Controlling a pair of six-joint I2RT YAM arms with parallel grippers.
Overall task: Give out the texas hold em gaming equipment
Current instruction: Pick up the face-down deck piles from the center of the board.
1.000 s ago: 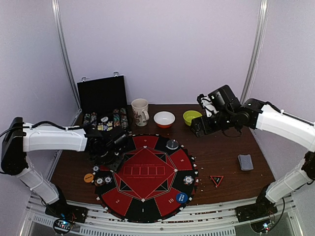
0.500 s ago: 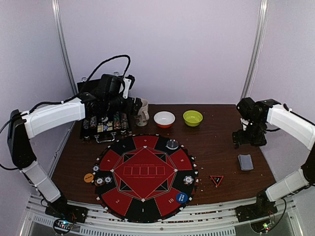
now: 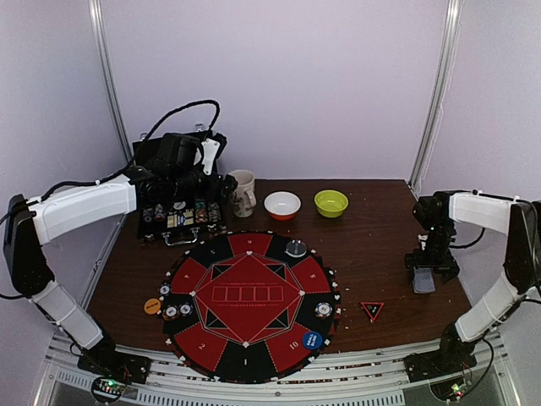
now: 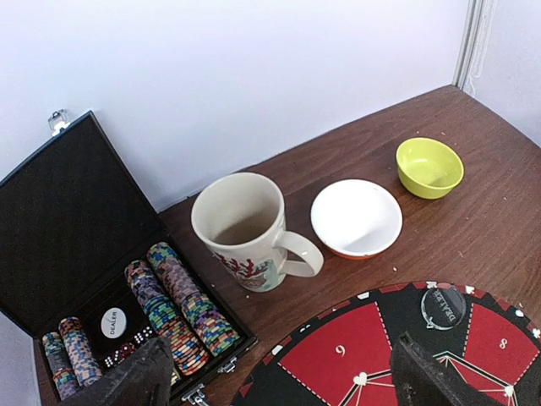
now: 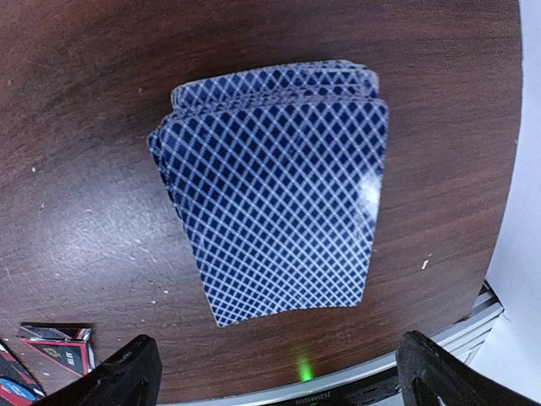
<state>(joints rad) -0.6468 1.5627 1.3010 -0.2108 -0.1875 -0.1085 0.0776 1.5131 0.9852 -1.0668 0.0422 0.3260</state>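
Note:
A deck of blue lattice-backed playing cards lies on the table at the right. My right gripper hangs open just above it, with nothing between its fingers. My left gripper is open and empty, high over the back left, beside the black case of striped poker chips. On the mat's left edge lie loose chips and an orange disc. A blue disc sits at the front right. The red-black triangle marker lies right of the mat.
A round red-and-black mat fills the table's middle, with a clear disc on its far edge. Behind it stand a mug, a white bowl and a green bowl. The case lid stands open.
My left arm rose from the mat's left edge to above the chip case and its gripper opened wider. My right arm swung from the back middle to the right, down over the cards.

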